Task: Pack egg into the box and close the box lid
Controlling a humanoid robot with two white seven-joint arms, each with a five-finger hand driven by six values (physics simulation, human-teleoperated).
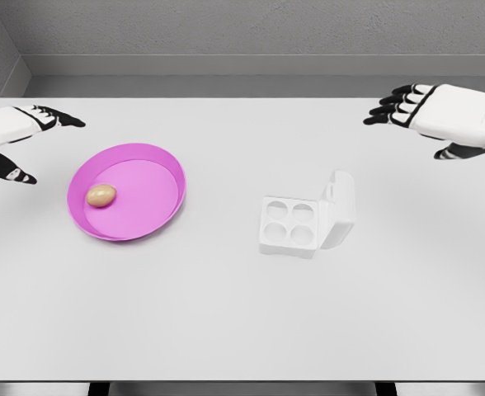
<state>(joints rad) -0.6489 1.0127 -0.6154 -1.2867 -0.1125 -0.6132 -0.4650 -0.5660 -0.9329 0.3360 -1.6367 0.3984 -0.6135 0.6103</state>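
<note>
Viewing from the head camera, a white table (pixel 226 322) is seen filling most of the frame, with a grey wall along the top.

A pink plate (pixel 156 161) is located left of centre. The egg (pixel 101 195) is lying on its side inside the plate, near the plate's left rim. The egg is touched by neither hand.

The box (pixel 290 224) is placed right of centre, well apart from the plate. Four round cups are visible in its base, and all four are seen unfilled. The lid (pixel 340 208) is raised along the right edge of the base and is held roughly upright, so the box is open.

The left hand (pixel 11 140) is shown at the upper left edge of the frame, above and to the left of the plate. Its fingers are spread, with the dark fingertips pointed towards the right and the thumb set lower; nothing is held.

The right hand (pixel 440 115) is shown at the upper right of the frame, above and to the right of the box. Its fingers are extended towards the left, loosely spread, with the thumb below; nothing is held.

Both hands are positioned well apart from the egg and from the box.
</note>
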